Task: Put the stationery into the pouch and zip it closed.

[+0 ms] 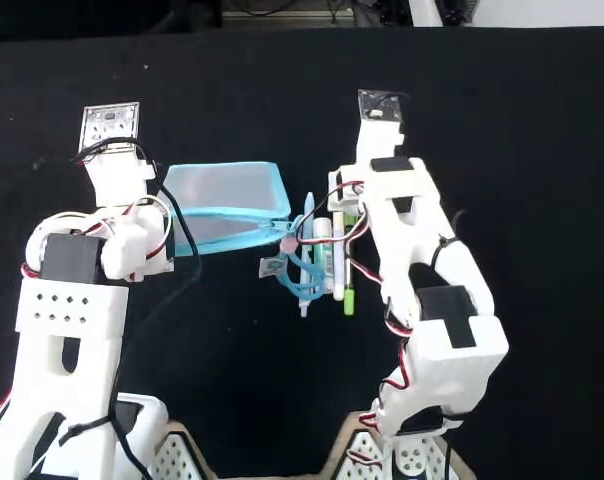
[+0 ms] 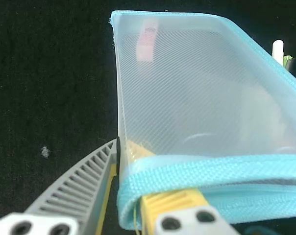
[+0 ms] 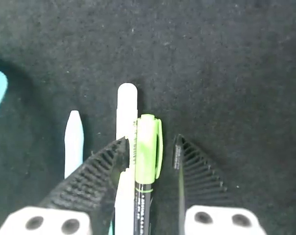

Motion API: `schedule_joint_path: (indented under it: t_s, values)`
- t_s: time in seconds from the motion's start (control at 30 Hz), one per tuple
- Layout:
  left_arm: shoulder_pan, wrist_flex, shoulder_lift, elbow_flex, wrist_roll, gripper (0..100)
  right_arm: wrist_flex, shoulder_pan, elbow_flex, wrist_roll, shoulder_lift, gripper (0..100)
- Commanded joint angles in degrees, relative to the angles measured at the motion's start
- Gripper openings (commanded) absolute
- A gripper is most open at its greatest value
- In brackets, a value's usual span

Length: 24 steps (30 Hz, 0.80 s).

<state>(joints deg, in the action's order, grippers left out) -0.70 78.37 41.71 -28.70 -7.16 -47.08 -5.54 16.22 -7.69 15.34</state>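
The left end effector [image 2: 122,147] is clamped shut on the pouch [image 2: 197,93], its grey ribbed finger and yellow finger pinching the teal zipper band at one end. The right end effector [image 3: 150,142] stands partly open over the pens, to the right of the pouch. Its black fingers straddle the green marker [image 3: 147,147] with a gap left on one side, and the white pen [image 3: 126,105] lies against the other finger. A pale blue pen [image 3: 73,142] lies just beside these, nearer the pouch.

The surface [image 1: 232,90] is covered in black cloth. Beyond the pouch, at the far edge, a strip of room shows cables.

The high view shows a pink zipper pull [image 1: 289,243] and a looped teal strap [image 1: 302,282] at the pouch's mouth corner. The left wrist view shows the pouch's translucent mesh wall close up.
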Motion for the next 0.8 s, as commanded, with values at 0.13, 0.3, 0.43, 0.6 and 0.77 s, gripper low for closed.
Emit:
schedule_joint_path:
  t_s: [0.13,0.3,0.43,0.6,0.77]
  values:
    - [0.1,-0.4,-0.4,-0.3,-0.1,3,-0.4,0.4,-3.2,0.6,-0.2,14.8]
    - [0.1,-0.4,-0.4,-0.3,-0.1,3,-0.4,0.4,-3.3,0.7,0.5,14.8]
    - [0.1,-0.4,-0.4,-0.3,-0.1,3,0.8,0.4,-5.0,0.7,4.7,14.8]
    - [0.1,-0.2,-0.4,-0.3,-0.1,3,-3.8,1.2,-10.8,0.7,8.3,14.8]
    - [0.1,-0.2,-0.4,-0.3,-0.1,3,-6.9,3.4,-13.3,0.7,9.7,14.8]
